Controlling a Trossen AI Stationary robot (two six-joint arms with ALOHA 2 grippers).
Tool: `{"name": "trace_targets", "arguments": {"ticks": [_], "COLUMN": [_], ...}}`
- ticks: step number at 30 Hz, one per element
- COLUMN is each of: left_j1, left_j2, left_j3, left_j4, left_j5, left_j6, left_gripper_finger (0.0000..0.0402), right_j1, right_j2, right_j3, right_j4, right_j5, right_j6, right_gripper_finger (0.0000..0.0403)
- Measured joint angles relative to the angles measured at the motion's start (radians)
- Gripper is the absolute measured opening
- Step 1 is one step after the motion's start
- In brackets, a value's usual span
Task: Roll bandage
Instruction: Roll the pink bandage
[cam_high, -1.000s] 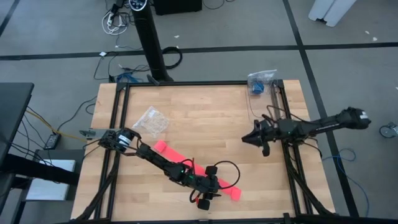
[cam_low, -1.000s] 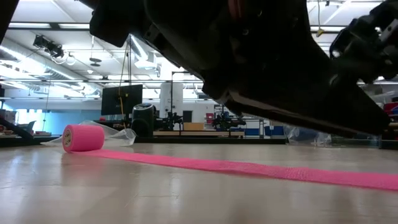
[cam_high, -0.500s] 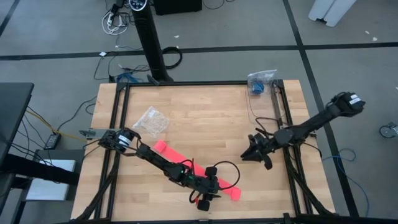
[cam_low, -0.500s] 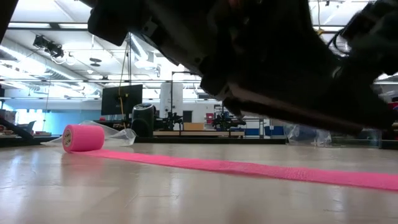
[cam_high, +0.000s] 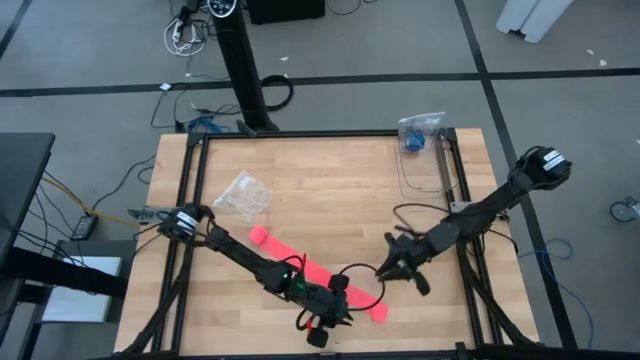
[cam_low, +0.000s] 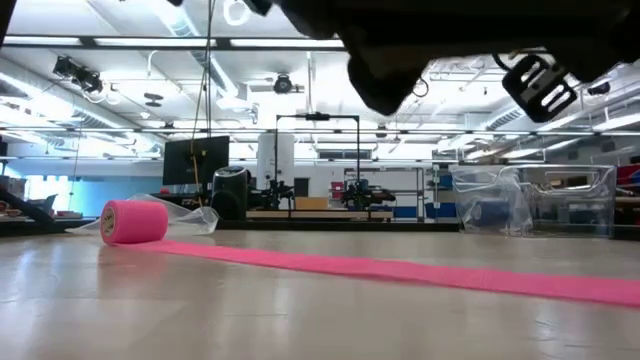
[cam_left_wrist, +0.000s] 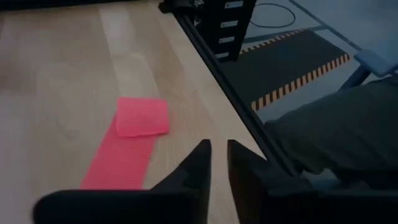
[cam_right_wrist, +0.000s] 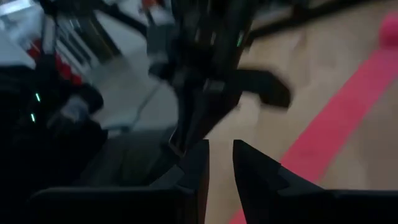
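Observation:
The pink bandage lies mostly unrolled on the wooden table. Its small roll (cam_high: 258, 236) (cam_low: 133, 221) rests on its round side toward the left. The flat strip (cam_high: 310, 272) (cam_low: 400, 270) runs from the roll to a free end (cam_high: 378, 313) (cam_left_wrist: 143, 117) near the front edge. My left gripper (cam_high: 340, 312) (cam_left_wrist: 218, 152) hangs above the strip near that end. Its fingers stand a narrow gap apart with nothing between them. My right gripper (cam_high: 385, 272) (cam_right_wrist: 221, 155) hovers just beyond the strip's end, also barely open and empty.
A crumpled clear plastic bag (cam_high: 243, 195) lies at the far left. A clear container (cam_high: 420, 132) (cam_low: 520, 200) stands at the far right corner. Black frame rails (cam_high: 455, 200) run along the table's edges, and a loose cable loops near the right gripper.
My right gripper has swung from the table's right side toward the near edge and the left, ending close to the bandage's free end. My left gripper has risen, so in the low view it no longer blocks the clear container. The bandage has stayed where it was.

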Motion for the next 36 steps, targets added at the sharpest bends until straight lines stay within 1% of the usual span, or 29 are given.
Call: {"name": "trace_targets", "arguments": {"ticks": [4,7,9,15,19,25,32,36], "left_j1": [-0.002,-0.004,-0.007,-0.015,-0.015,-0.015,-0.014,-0.013], "left_j2": [-0.009,-0.009,-0.009,-0.009,-0.009,-0.008,-0.008,-0.008], "left_j3": [0.0,-0.02,-0.04,-0.077,-0.082,-0.082,-0.082,-0.082], "left_j4": [-0.016,-0.016,-0.004,0.033,0.047,0.046,0.046,0.046], "left_j5": [0.0,0.0,-0.006,-0.018,-0.018,-0.017,-0.017,-0.017], "left_j6": [0.008,-0.016,-0.035,-0.078,-0.086,-0.087,-0.086,-0.084], "left_gripper_finger": [0.0009,0.0008,0.0009,0.0006,0.0006,0.0006,0.0006,0.0006], "right_j1": [0.044,0.078,0.097,0.116,0.113,0.098,0.091,0.091], "right_j2": [0.067,0.105,0.127,0.185,0.204,0.201,0.202,0.202], "right_j3": [0.161,0.256,0.293,0.321,0.321,0.321,0.321,0.321], "right_j4": [-0.239,-0.385,-0.439,-0.481,-0.5,-0.523,-0.604,-0.601], "right_j5": [0.0,0.018,0.02,0.017,0.01,0.009,-0.027,-0.035], "right_j6": [0.064,0.116,0.15,0.27,0.287,0.309,0.399,0.431], "right_gripper_finger": [0.0077,0.008,0.0086,0.0114,0.0128,0.0128,0.0129,0.013]}}
